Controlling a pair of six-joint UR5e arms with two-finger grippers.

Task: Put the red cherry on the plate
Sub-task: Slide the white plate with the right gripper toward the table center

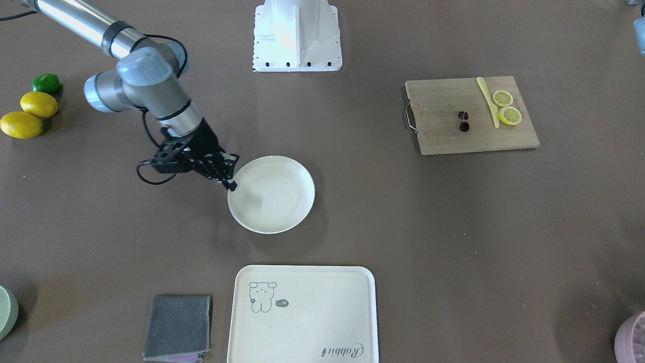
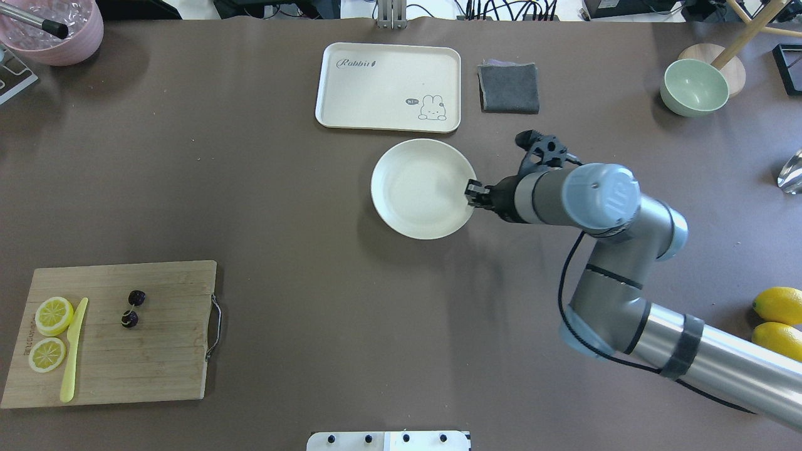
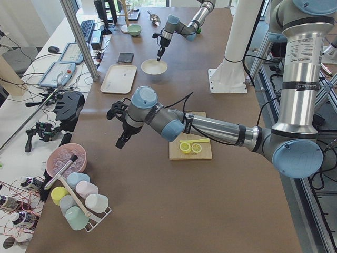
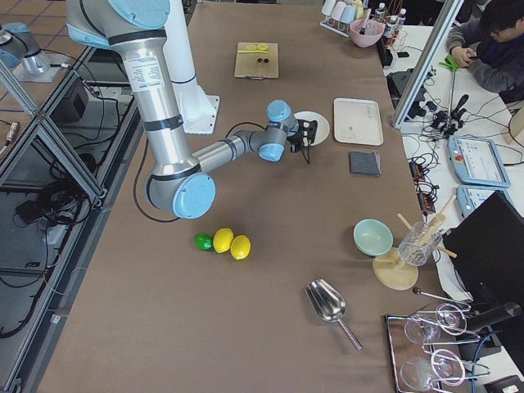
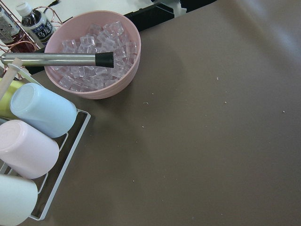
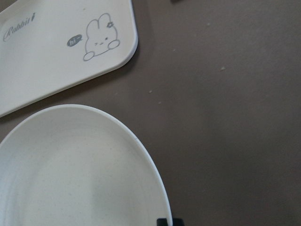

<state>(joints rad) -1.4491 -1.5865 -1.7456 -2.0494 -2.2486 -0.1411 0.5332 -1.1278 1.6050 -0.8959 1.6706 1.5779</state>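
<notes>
Red cherry [image 2: 136, 297] on board [image 2: 156, 351]. Right jaws at plate [image 2: 407, 188] rim, left jaws: closure unclear.

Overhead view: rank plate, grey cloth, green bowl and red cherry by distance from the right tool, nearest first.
1. plate: its rim meets the tips of the right tool, on the tool's left in this view.
2. grey cloth: beyond the tool, beside the tray.
3. green bowl: far right of the table.
4. red cherry: on the cutting board, far left.
</notes>
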